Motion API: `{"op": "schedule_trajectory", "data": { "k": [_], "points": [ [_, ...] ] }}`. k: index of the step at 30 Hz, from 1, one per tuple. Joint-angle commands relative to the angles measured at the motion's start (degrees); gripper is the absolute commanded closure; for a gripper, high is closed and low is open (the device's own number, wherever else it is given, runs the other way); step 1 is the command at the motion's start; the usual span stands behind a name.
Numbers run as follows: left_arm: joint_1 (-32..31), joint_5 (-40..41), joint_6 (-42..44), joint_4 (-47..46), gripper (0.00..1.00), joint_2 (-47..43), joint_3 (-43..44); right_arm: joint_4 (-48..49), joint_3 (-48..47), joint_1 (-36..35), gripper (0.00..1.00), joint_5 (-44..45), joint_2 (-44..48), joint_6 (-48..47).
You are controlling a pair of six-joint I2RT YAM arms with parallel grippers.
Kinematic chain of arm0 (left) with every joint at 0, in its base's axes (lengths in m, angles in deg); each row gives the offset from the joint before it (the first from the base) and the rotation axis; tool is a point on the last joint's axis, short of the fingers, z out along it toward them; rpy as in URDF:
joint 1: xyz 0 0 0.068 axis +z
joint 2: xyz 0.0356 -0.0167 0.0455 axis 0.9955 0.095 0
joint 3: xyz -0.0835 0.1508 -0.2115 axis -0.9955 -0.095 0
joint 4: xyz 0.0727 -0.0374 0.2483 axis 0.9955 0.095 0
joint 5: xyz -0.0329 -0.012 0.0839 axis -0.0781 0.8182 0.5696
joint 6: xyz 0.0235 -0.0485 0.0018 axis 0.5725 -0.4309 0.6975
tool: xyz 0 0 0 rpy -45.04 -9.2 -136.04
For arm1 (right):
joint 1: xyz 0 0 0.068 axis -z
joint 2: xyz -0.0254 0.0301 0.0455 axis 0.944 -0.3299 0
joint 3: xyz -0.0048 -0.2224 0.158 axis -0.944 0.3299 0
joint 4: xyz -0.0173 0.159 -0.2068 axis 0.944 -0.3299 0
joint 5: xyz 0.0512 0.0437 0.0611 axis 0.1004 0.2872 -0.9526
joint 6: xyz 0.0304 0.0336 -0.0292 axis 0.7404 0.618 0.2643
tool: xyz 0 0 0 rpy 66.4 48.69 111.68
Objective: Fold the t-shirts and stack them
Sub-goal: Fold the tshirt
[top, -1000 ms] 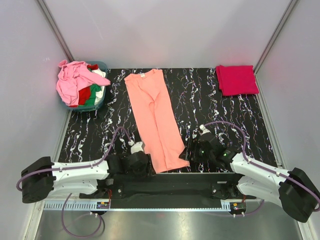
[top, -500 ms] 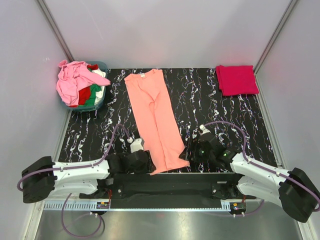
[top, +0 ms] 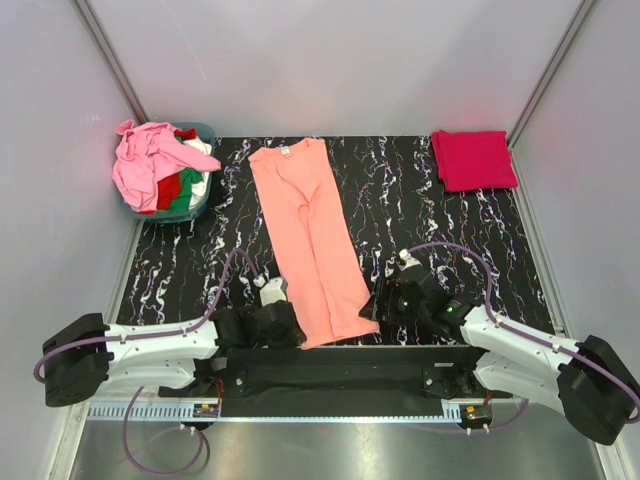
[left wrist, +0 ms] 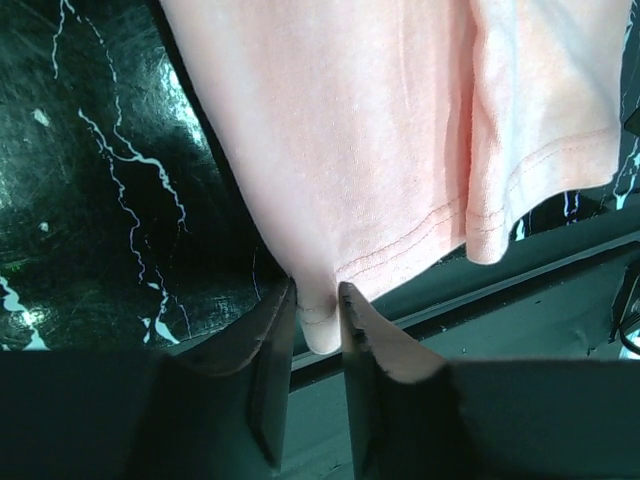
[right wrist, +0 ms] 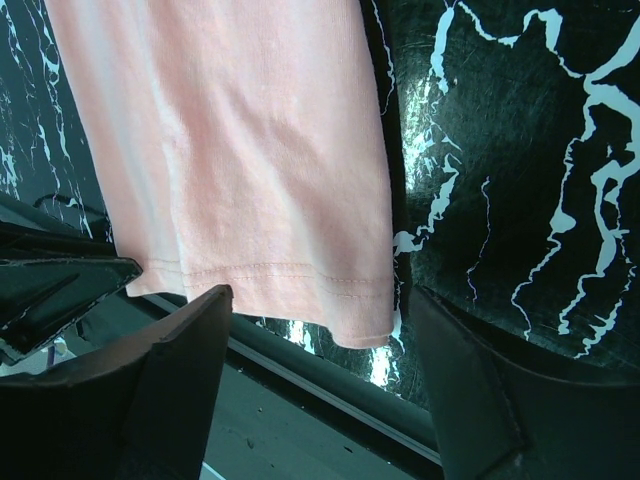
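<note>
Salmon shirt [top: 305, 235] lies flat on the table [top: 440, 220] as a long narrow strip, collar at the far end and hem right at the near edge in front of my arms. My left pincer [left wrist: 318, 300] is at the shirt's near-left hem corner with the jaws drawn in tight, and I can see a small fold of salmon cloth pinched between the two fingers [left wrist: 270, 330]. My right pincer [right wrist: 320, 295] is over at the shirt's near-right hem corner, spread wide. That corner sits in the gap between its fingers and neither one is touching the cloth. The hem stitching there lies smooth on the marbled top. Well off to the shirt's far right, a crimson shirt [top: 473, 160] lies folded into a neat square. Off to the shirt's far left is the tub [top: 200, 207], with a pink shirt [top: 148, 162] heaped over it and bits of red, green and white cloth showing beneath.
</note>
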Motion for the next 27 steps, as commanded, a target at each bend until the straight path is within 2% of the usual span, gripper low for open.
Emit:
{"op": "schedule_trajectory", "data": {
  "k": [1, 2, 4, 7, 11, 15, 20, 23, 27],
  "points": [
    [-0.30, 0.30, -0.46, -3.18, 0.77, -1.11, -0.60, 2.14, -2.12, 0.31, 0.23, -0.94, 0.39, -0.80],
    [-0.30, 0.39, -0.46, -3.27, 0.86, -1.02, -0.52, 1.96, -2.21, 0.31, 0.26, -1.03, 0.31, -0.63],
    [-0.21, 0.56, -0.38, -2.92, 0.94, -0.85, -0.34, 1.52, -2.30, 0.31, 0.34, -0.86, -0.13, 0.16],
    [-0.21, 0.92, -0.38, -2.39, 0.97, -0.58, -0.08, 0.99, -3.17, 0.31, 0.44, -0.76, -2.41, 0.43],
    [-0.30, 0.92, -0.46, -2.39, 0.97, -0.05, 0.01, 0.73, -4.93, 0.31, 0.51, -2.26, -7.85, 0.16],
    [-0.21, 1.09, -0.55, -1.60, 0.97, -0.49, 0.10, -1.73, -6.69, 0.31, 0.50, -2.17, -9.89, 0.25],
    [-0.30, 1.71, -0.73, -0.90, 0.97, -1.63, -0.34, -4.80, -3.53, 0.31, 0.48, 3.25, 0.97, 3.06],
    [-0.30, 1.88, -0.82, -0.89, 0.97, -2.07, -0.60, -9.79, -2.12, 0.31, 0.44, 5.73, 6.17, 7.00],
    [-0.30, 1.97, -0.82, -0.72, 0.98, -2.16, -0.60, -11.93, -1.68, 0.31, 0.38, 6.10, 6.02, 8.69]
  ]
}}
